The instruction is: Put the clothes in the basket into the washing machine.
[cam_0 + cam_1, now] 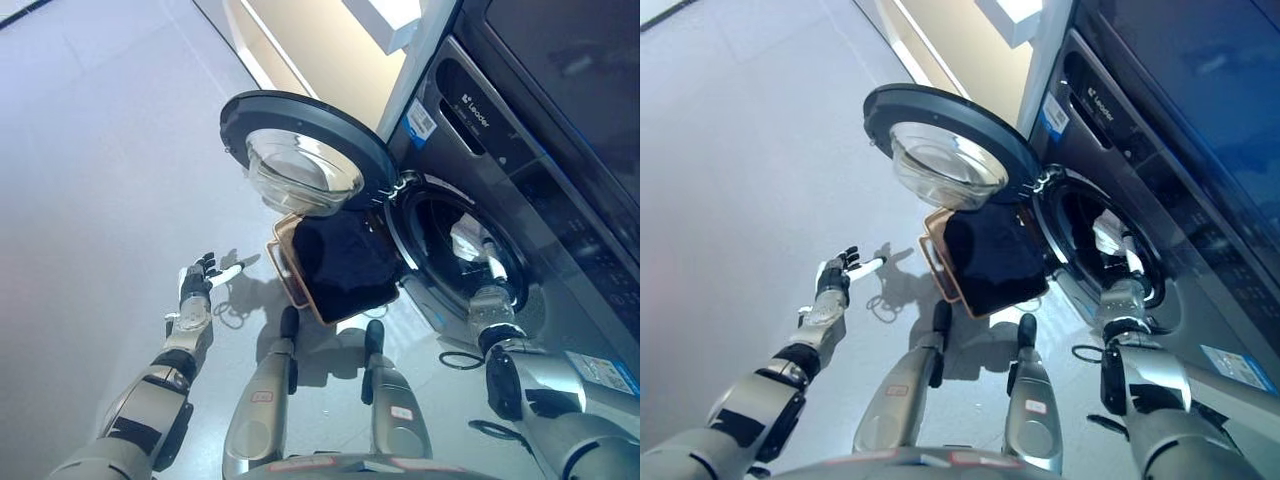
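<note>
A brown basket (286, 268) stands on the floor under the open door (300, 150) of the dark washing machine (520, 170). Dark clothes (345, 262) fill the basket. My right hand (478, 258) reaches into the drum opening (435, 225), right of the basket. Something white shows at its fingertips inside the drum; I cannot tell whether it is cloth or the hand's own white covers. My left hand (198, 285) is open, fingers spread, above the floor well left of the basket and holds nothing.
The round door with its glass bowl hangs open above the basket's far end. A pale wall or cabinet (320, 50) stands beside the machine, to its left. Grey floor (100, 180) spreads to the left.
</note>
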Tool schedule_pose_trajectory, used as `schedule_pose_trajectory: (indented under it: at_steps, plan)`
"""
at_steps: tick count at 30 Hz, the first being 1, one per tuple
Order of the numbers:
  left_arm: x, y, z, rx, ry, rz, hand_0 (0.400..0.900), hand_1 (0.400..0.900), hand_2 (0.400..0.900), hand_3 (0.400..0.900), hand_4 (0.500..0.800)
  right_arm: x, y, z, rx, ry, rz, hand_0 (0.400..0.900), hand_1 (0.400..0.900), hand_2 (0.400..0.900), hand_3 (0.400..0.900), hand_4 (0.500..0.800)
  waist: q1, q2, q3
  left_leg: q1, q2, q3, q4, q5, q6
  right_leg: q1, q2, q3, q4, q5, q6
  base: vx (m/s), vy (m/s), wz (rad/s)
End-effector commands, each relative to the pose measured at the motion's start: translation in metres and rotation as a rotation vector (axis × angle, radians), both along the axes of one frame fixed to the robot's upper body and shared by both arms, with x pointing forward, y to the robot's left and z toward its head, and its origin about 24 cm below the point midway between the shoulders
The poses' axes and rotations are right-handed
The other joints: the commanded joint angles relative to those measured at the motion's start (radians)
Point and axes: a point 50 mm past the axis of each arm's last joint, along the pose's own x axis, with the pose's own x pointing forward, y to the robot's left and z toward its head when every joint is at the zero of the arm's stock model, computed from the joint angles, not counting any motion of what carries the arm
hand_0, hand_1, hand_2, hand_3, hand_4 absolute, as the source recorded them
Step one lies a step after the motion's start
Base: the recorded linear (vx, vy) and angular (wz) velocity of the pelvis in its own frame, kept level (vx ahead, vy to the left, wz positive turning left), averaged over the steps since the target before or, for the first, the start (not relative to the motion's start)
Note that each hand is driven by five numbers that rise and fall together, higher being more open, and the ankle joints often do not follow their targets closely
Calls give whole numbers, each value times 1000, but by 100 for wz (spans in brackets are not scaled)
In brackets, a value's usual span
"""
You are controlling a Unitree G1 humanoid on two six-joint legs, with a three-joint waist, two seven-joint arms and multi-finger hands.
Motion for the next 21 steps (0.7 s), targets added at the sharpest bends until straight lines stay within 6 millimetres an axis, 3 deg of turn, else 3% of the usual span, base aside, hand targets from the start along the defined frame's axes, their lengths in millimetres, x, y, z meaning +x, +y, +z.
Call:
schedule_pose_trajectory:
  at_steps: [1,2,6,11,21]
  plan:
    - [5,12,12,-9,-92,58,900,900,900,900,800,2,-59,60,-161,-157,-157,859,859,859,859,775,-5,1,-33,-65,29,-49,52,-20,-70,11,-50,29,4,69,39,0,0,0]
    - [4,11,11,-14,-91,56,900,900,900,900,800,5,-60,66,-134,-197,-187,900,900,900,900,800,-4,3,-32,-67,28,-48,52,-19,-70,9,-50,32,4,71,39,-18,10,-5]
    - [1,6,8,-27,-91,43,900,900,900,900,800,11,-59,75,-137,-236,-183,900,900,900,900,800,-2,4,-33,-72,27,-42,53,-21,-70,2,-51,39,-3,76,39,-15,24,-7]
    - [2,6,7,-12,-76,35,900,900,900,900,800,11,-45,57,-246,-82,-21,900,900,900,900,800,-4,-2,-36,-73,29,-40,59,-23,-71,6,-51,41,-5,76,36,-2,3,-2]
    - [3,2,6,4,-64,3,900,900,900,900,800,10,-26,34,-336,52,157,900,900,900,900,800,-3,-6,-41,-66,32,-37,61,-24,-70,14,-51,36,-7,77,36,0,0,0]
